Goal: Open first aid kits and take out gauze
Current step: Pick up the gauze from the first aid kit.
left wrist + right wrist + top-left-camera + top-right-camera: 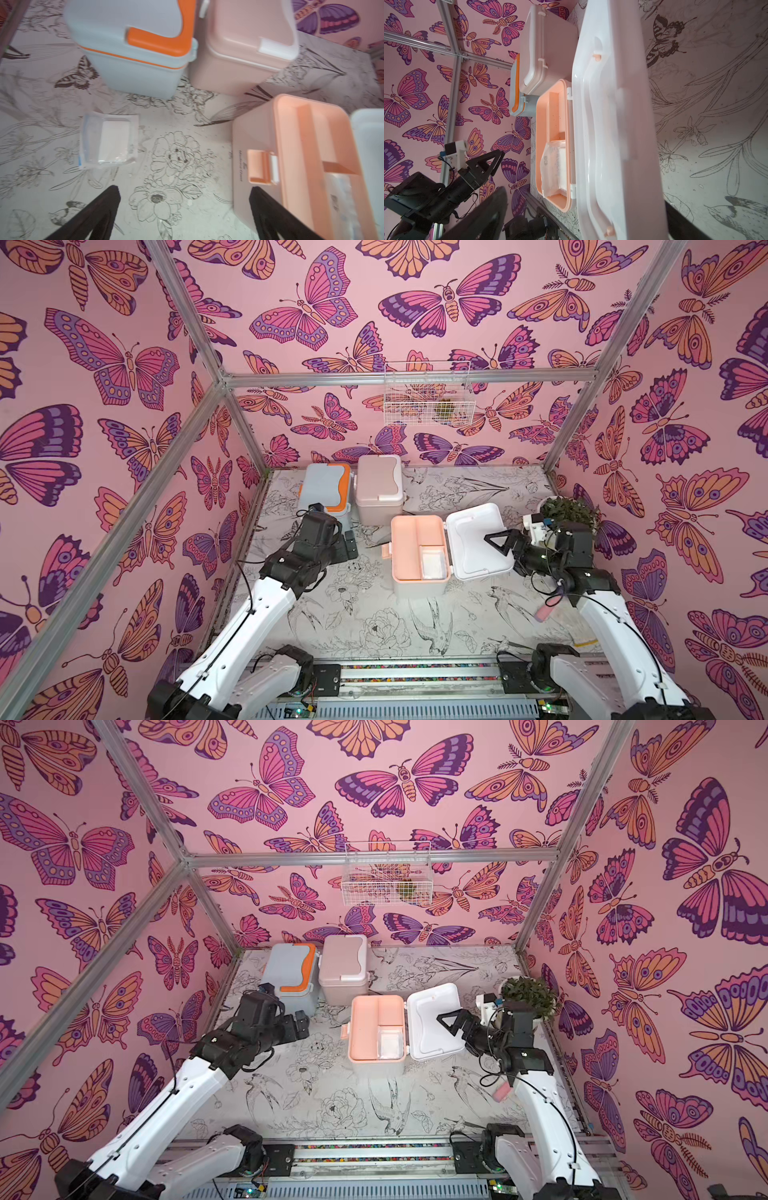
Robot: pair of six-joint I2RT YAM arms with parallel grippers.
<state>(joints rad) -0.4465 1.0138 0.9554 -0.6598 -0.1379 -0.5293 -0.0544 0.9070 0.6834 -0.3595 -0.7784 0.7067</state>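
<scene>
Three first aid kits stand on the printed table. The blue-grey one with orange trim [326, 489] [133, 47] and the beige-pink one [379, 485] [247, 45] are closed at the back. The white and peach one [415, 549] [376, 1029] is open, its white lid [478, 541] [616, 124] swung out to the right. One gauze packet [432, 566] [554, 166] lies in its peach tray. Another gauze packet [109, 139] lies flat on the table ahead of my left gripper [185, 193] [349, 545], which is open and empty. My right gripper [584, 196] [496, 545] is open, its fingers straddling the lid.
A white pot with a green plant [569, 510] stands close behind my right wrist at the right wall. A wire basket [426, 393] hangs on the back wall. Aluminium frame posts [249, 435] mark the table's back corners.
</scene>
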